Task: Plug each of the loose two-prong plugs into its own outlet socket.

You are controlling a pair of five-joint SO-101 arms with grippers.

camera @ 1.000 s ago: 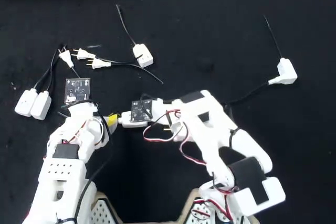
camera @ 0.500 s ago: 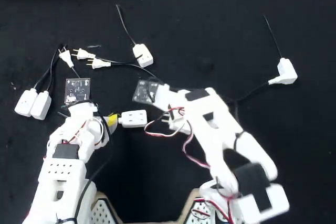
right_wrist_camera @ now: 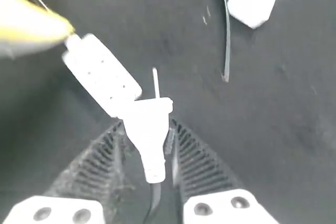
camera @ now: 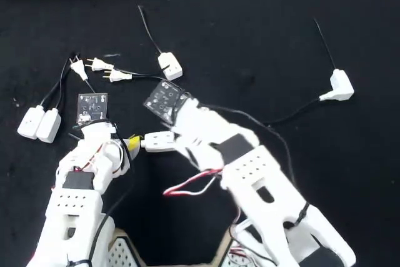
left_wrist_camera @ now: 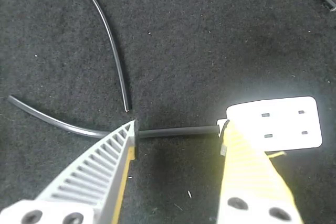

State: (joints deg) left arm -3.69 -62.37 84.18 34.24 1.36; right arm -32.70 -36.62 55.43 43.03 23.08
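My right pincer (right_wrist_camera: 148, 145) pinches a plug (right_wrist_camera: 147, 129) beside the socket (right_wrist_camera: 102, 80), not in yet. My left pincer (left_wrist_camera: 178, 129) is spread. The other plugs (camera: 100, 64) lie loose, far left.

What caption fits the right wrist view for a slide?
Right claw grips a white two-prong plug, not yet inserted, its head next to one end of a white outlet socket.

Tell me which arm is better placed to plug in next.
Right. The right pincer grips a two-prong plug, prong beside the outlet socket. The left pincer, open, only straddles that socket's cord.
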